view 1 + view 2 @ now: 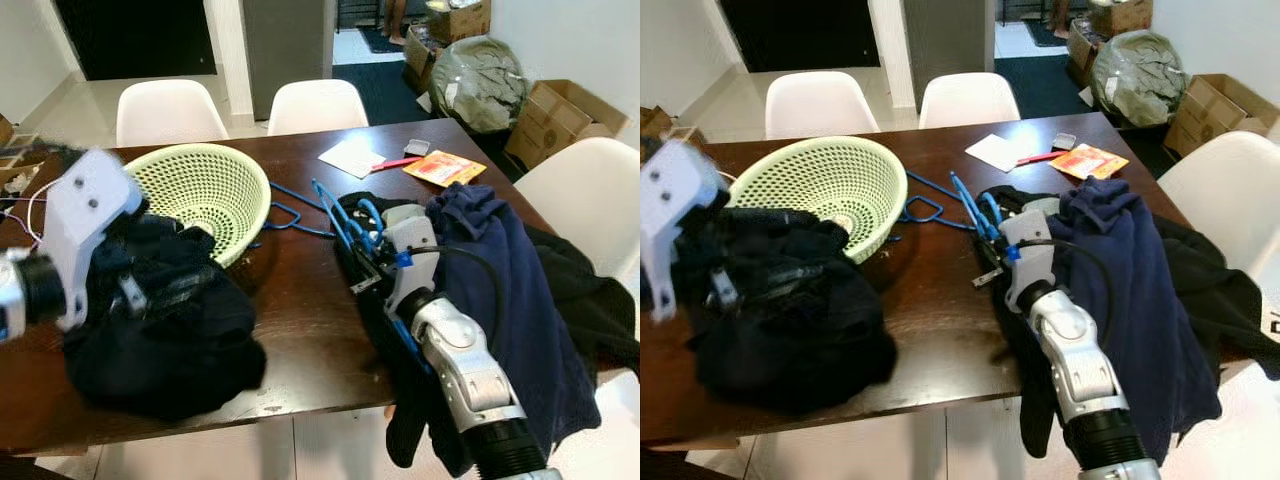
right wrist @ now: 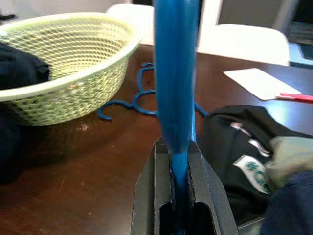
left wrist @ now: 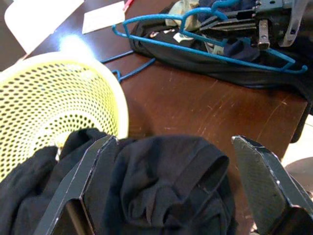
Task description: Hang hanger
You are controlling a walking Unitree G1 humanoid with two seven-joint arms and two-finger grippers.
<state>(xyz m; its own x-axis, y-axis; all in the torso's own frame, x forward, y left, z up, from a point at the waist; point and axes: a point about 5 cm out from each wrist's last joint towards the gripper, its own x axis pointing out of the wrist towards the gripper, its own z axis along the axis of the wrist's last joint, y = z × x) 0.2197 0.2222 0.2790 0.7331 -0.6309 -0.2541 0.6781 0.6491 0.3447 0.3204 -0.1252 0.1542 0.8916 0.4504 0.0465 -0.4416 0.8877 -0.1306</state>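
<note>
Right gripper [image 2: 178, 196] clamps blue hanger [image 2: 175, 73] upright, clear of the clothes; left gripper [image 3: 171, 191], spread, hovers over dark garment [image 3: 161, 191] on worktop [image 3: 205, 103].

Green mesh basket [image 1: 205, 190] tilted on dark wood table [image 1: 310, 320]. Black garment heap [image 1: 165, 330] against it. Far end: white paper [image 1: 350, 156], orange packet [image 1: 443, 167]. White chairs [image 1: 318, 105] behind.

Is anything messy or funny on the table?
Yes. The green basket has dark clothes draped over its rim. A navy garment hangs over the table edge, and blue hangers lie loose on the table.
</note>
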